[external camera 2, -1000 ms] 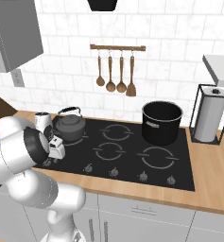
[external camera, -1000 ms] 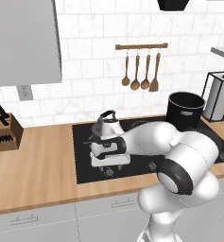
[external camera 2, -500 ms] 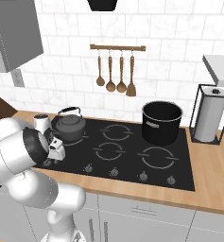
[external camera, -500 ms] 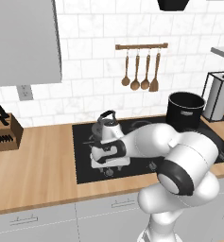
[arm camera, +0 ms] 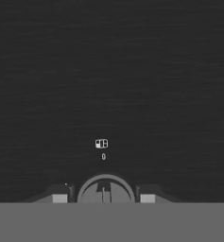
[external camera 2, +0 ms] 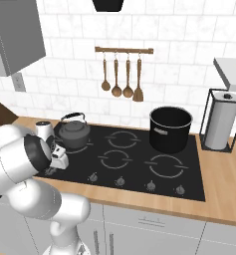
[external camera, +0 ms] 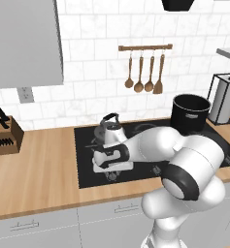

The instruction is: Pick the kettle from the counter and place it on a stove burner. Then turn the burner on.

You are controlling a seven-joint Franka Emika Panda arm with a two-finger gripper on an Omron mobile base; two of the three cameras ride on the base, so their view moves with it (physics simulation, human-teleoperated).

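The dark grey kettle (external camera: 110,130) (external camera 2: 73,135) stands upright on the back-left stove burner (external camera 2: 91,143) of the black cooktop, and its body covers most of the ring mark. My gripper (external camera: 110,171) (arm camera: 104,198) points straight down at the front-left corner of the cooktop, in front of the kettle and apart from it. In the hand view its two fingertips (arm camera: 60,198) stand apart on either side of a round control knob (arm camera: 105,190), very close to it. The wood-grain counter (external camera: 34,169) runs on both sides of the cooktop.
A tall black pot (external camera: 190,112) (external camera 2: 170,128) occupies the back-right burner. A paper-towel holder (external camera 2: 221,119) stands on the right counter, a knife block (external camera: 5,135) on the far left. More knobs (external camera 2: 120,182) line the cooktop's front edge. Wooden utensils (external camera: 144,72) hang on the wall.
The hand has sunk slightly lower over the front-left knob. The kettle has stayed on its burner.
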